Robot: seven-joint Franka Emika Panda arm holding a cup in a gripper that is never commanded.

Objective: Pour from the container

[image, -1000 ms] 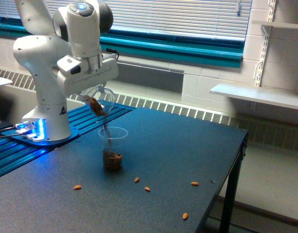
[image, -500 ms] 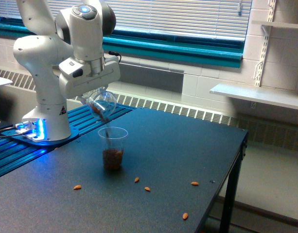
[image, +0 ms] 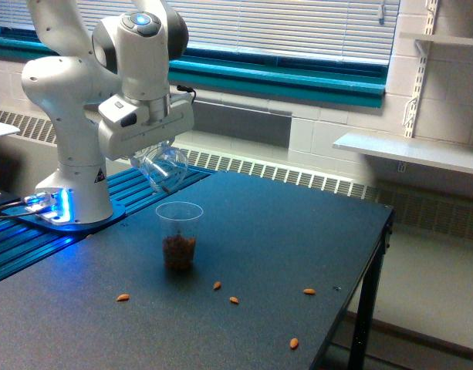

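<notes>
Container (image: pixel 163 167) clear glass, tipped, looks empty, held in jaws of gripper (image: pixel 153 156) above plastic cup (image: pixel 179 235). Cup upright on dark desk (image: pixel 282 231), brown almonds piled in its bottom. Loose almonds (image: pixel 233 300) scattered on desk near cup.

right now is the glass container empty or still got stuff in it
Looks empty: the tipped container shows clear glass, nothing brown inside.

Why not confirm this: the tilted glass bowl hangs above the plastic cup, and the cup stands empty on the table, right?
Wrong on one point: the cup is not empty. The exterior view shows brown pieces in its bottom. The tilted glass bowl does hang above it, and the cup does stand on the table.
</notes>
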